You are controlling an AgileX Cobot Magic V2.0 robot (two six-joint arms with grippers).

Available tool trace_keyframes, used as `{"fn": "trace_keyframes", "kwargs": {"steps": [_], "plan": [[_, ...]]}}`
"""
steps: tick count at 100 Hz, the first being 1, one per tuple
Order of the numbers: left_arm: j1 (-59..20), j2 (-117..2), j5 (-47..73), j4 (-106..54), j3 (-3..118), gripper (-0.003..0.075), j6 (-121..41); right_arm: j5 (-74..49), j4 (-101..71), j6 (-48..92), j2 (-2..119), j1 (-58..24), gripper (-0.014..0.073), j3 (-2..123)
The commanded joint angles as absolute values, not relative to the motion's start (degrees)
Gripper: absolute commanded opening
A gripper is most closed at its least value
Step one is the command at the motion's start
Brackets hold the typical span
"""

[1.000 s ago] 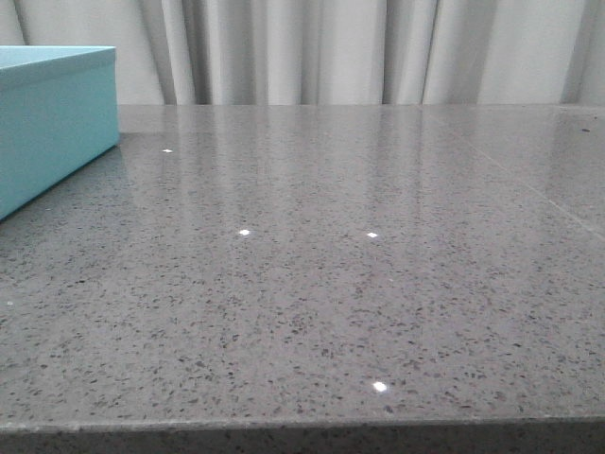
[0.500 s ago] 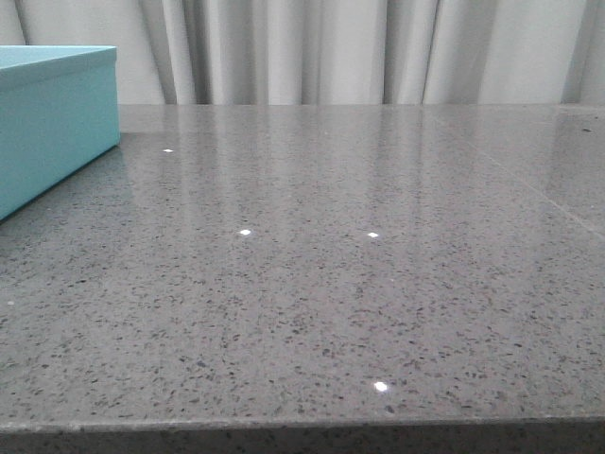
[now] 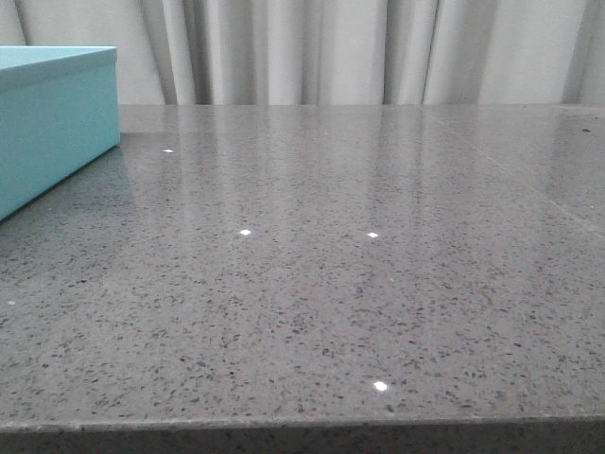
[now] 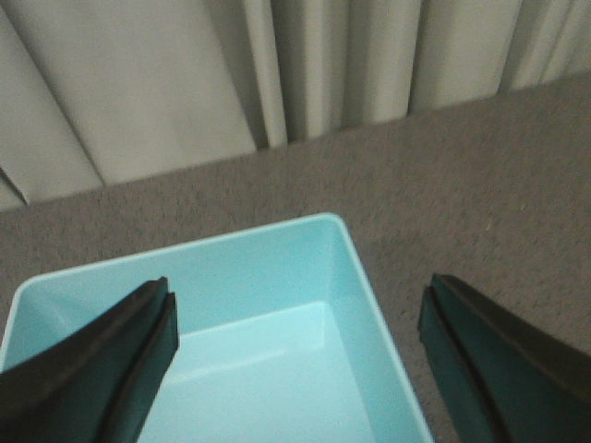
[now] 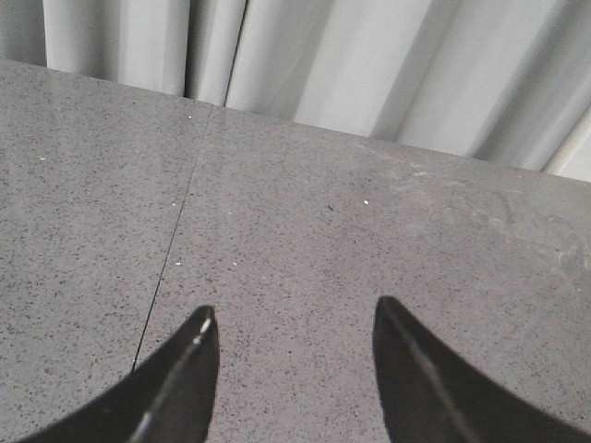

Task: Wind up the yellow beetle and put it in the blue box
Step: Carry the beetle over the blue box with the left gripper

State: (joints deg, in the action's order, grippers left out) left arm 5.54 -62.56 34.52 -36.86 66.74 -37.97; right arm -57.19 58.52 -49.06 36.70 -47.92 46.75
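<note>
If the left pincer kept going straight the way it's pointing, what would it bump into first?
Probably the inside of the open light turquoise-blue rectangular box. The left pincer hangs open above it, and the visible part looks empty. Depth is hard to judge.

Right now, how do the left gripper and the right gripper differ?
The left gripper hangs over the open blue box; the right gripper hangs over bare grey table. The left fingers stand wider apart than the right ones. Both are open, dark and hold nothing.

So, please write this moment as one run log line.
left claw: open, above blue box | right claw: open, above table | yellow beetle: unseen
</note>
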Motion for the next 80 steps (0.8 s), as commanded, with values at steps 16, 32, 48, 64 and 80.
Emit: {"fn": "trace_keyframes", "kwargs": {"steps": [16, 32, 48, 64, 80], "plan": [[5.6, -46.1, 24.2, -46.9, 54.1, 0.0535, -45.9, -55.0, 64.0, -50.6, 36.1, -48.1, 0.039, 47.2], [5.6, -35.6, 19.8, -50.8, 43.7, 0.0535, -49.1, -53.0, 68.9, -54.2, 32.9, -48.1, 0.039, 40.8], [5.6, -26.5, 19.5, -52.2, 34.4, 0.0535, -50.4, -51.6, 73.3, -61.2, 27.0, -48.1, 0.039, 32.8], [5.6, -17.2, 19.2, -55.4, 26.9, 0.0535, -50.4, -49.6, 74.7, -63.6, 19.2, -48.1, 0.039, 27.5], [5.6, -11.5, 19.2, -57.7, 21.6, 0.0535, -50.4, -49.7, 74.7, -63.6, 14.7, -48.1, 0.039, 25.6]]}}
